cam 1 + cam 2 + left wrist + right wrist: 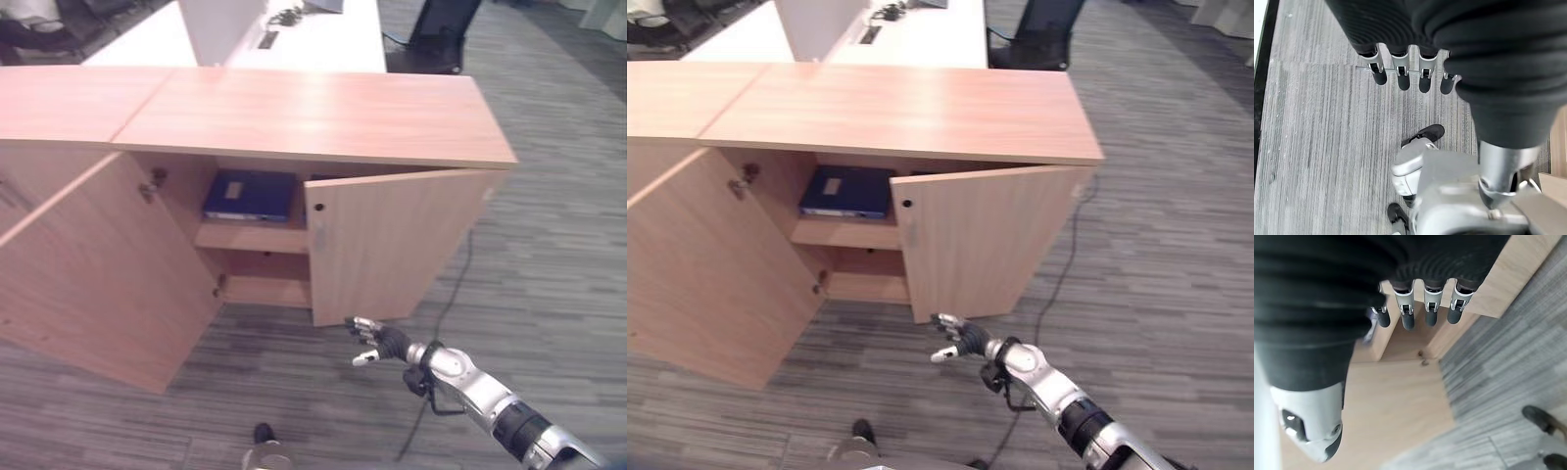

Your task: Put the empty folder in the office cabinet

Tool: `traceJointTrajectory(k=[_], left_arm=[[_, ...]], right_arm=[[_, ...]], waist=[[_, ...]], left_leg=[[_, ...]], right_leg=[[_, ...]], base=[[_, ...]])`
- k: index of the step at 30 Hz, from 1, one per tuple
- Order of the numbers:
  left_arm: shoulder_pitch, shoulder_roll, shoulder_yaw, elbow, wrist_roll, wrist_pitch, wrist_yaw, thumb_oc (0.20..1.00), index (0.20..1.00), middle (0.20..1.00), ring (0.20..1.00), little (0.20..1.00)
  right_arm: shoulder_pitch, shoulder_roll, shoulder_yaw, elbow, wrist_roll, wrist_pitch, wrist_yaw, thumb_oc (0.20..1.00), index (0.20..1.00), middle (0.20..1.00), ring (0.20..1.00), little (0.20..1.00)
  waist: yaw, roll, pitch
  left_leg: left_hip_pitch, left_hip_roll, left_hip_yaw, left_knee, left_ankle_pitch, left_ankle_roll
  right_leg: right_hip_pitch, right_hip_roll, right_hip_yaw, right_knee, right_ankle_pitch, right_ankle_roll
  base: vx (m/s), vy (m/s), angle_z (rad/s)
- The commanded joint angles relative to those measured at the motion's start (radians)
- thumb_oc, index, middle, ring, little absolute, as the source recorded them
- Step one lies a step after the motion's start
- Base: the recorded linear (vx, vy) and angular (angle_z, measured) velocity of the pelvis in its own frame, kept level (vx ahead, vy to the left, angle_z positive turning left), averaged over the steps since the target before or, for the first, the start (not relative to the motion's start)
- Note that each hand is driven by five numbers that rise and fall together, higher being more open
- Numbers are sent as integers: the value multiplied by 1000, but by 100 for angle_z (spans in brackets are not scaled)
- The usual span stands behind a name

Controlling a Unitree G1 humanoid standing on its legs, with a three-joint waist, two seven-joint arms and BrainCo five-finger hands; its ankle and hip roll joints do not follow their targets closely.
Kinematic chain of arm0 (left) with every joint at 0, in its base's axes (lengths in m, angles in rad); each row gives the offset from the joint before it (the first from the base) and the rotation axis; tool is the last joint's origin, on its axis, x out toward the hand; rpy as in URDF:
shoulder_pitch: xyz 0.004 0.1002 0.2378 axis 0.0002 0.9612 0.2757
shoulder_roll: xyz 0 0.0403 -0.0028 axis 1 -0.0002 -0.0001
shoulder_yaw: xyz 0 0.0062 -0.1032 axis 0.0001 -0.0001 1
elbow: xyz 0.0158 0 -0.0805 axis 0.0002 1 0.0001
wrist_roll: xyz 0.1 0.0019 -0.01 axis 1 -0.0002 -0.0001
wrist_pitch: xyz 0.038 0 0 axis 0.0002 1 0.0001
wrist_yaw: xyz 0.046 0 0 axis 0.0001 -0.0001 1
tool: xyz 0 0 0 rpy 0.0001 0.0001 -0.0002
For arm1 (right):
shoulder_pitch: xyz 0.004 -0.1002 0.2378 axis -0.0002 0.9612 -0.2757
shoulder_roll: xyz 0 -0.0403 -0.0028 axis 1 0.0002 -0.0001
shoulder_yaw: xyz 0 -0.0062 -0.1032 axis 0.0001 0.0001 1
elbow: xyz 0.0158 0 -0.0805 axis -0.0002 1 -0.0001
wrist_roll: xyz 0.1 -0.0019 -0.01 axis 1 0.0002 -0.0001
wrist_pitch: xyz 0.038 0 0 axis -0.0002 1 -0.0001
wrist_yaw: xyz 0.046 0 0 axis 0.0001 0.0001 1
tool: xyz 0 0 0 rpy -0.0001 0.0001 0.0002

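Note:
A blue folder [250, 196] lies flat on the upper shelf inside the wooden office cabinet [313, 113]. Both cabinet doors stand open: the left door [88, 264] is swung wide and the right door [392, 240] is partly open. My right hand [377, 341] hovers low over the floor, just below the right door's bottom corner, with its fingers straight and holding nothing. In its wrist view the right hand's fingers [1415, 313] point at the cabinet's inside. My left hand [1400, 73] hangs over the grey floor, fingers relaxed and empty.
The lower shelf [260, 289] of the cabinet looks bare. A white desk [323, 34] and a black chair [441, 34] stand behind the cabinet. Grey striped carpet [549, 245] spreads to the right and in front.

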Motion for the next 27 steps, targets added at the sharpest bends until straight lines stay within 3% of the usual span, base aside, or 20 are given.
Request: traceJointTrajectory(k=[1,3,4,5,6,7,9,10,11,12,15,17,18,20,27], left_arm=[[-22,-7,-58,5,-29,-33,-30,1000,1000,1000,1000,1000],[-26,-7,-64,4,-31,-34,-32,1000,1000,1000,1000,1000],[-30,-12,-73,0,-34,-35,-36,1000,1000,1000,1000,1000],[-39,-10,-85,-7,-38,-34,-38,1000,1000,1000,1000,1000],[-40,-9,-86,-8,-38,-34,-38,1000,1000,1000,1000,1000],[-51,-12,-113,-12,-31,-32,-39,1000,1000,1000,1000,1000],[-70,-7,-136,-17,-36,-29,-28,1000,1000,1000,1000,1000],[-107,-3,-162,-14,-60,-37,-8,1000,1000,1000,1000,1000],[-109,-3,-163,-13,-61,-37,-8,1000,1000,1000,1000,1000],[-145,-6,-188,-5,-80,-43,-1,1000,1000,1000,1000,1000],[-191,-19,-224,10,-99,-52,12,1000,1000,1000,1000,1000],[-212,-28,-230,19,-131,-58,17,1000,1000,1000,1000,1000],[-221,-28,-229,21,-141,-58,15,1000,1000,1000,1000,1000],[-243,-28,-227,31,-148,-60,19,1000,1000,1000,1000,1000],[-225,-26,-156,100,-141,-52,32,1000,1000,1000,1000,1000]], right_arm=[[-30,69,-36,53,-114,-21,-35,1000,1000,1000,1000,1000],[-24,84,-45,95,-150,-18,-41,1000,1000,1000,1000,1000],[-18,98,-53,146,-188,-12,-52,1000,1000,1000,1000,1000],[-5,125,-76,243,-243,1,-65,1000,1000,1000,1000,1000],[-6,127,-77,246,-244,-1,-65,1000,1000,1000,1000,1000],[7,152,-96,346,-307,17,-78,1000,1000,1000,1000,1000],[16,183,-134,440,-305,30,-104,1000,1000,1000,1000,1000],[17,216,-203,546,-243,32,-150,1000,1000,1000,1000,1000],[13,217,-204,550,-243,29,-150,1000,1000,1000,1000,1000],[12,245,-270,646,-168,31,-180,1000,1000,1000,1000,1000],[30,277,-361,715,-46,28,-211,1000,1000,1000,1000,1000],[36,288,-396,744,29,21,-217,1000,1000,1000,1000,1000],[32,289,-400,753,39,18,-219,1000,1000,1000,1000,1000],[34,292,-392,748,47,18,-219,1000,1000,1000,1000,1000],[41,295,-396,794,21,15,-218,1000,1000,1000,1000,1000]], waist=[[17,-31,-36],[18,-32,-40],[25,-33,-43],[33,-35,-48],[31,-37,-47],[28,-37,-45],[3,-41,-34],[-37,-30,-32],[-30,-31,-34],[-54,-16,-34],[-108,-2,-11],[-143,-4,-1],[-150,-8,3],[-159,-27,7],[-153,-63,-31]], left_leg=[[-74,-42,-80,6,-36,1],[-72,-66,-99,6,-51,15],[-68,-90,-116,6,-66,24],[-46,-141,-155,5,-99,52],[-46,-145,-157,5,-100,55],[-18,-201,-209,3,-131,86],[3,-246,-268,-1,-150,115],[-3,-260,-334,-1,-154,118],[-7,-257,-328,-1,-154,117],[-9,-257,-392,-1,-148,111],[0,-253,-491,-1,-137,102],[-8,-261,-542,-1,-119,100],[-6,-268,-556,-1,-117,97],[-2,-284,-590,-1,-121,90],[1,-266,-643,-1,-134,54]], right_leg=[[57,-58,67,-47,-50,42],[64,-83,51,-28,-49,52],[72,-108,41,-3,-49,59],[88,-171,19,64,-44,76],[89,-176,15,69,-44,79],[102,-262,15,190,6,100],[84,-334,78,316,62,114],[14,-321,233,360,35,86],[4,-321,242,366,31,83],[-35,-264,329,337,-35,61],[-92,-141,474,285,-133,33],[-145,-38,579,233,-129,21],[-158,-9,610,219,-124,24],[-147,41,631,151,-116,17],[-72,91,582,-3,-74,13]], base=[[95,256,50],[81,200,64],[174,317,77],[173,317,68],[298,459,80],[237,349,95],[179,312,165],[31,121,123],[60,48,81],[76,-44,104],[78,-84,119],[57,-75,144],[114,-119,106],[125,-124,79],[126,-176,56]])
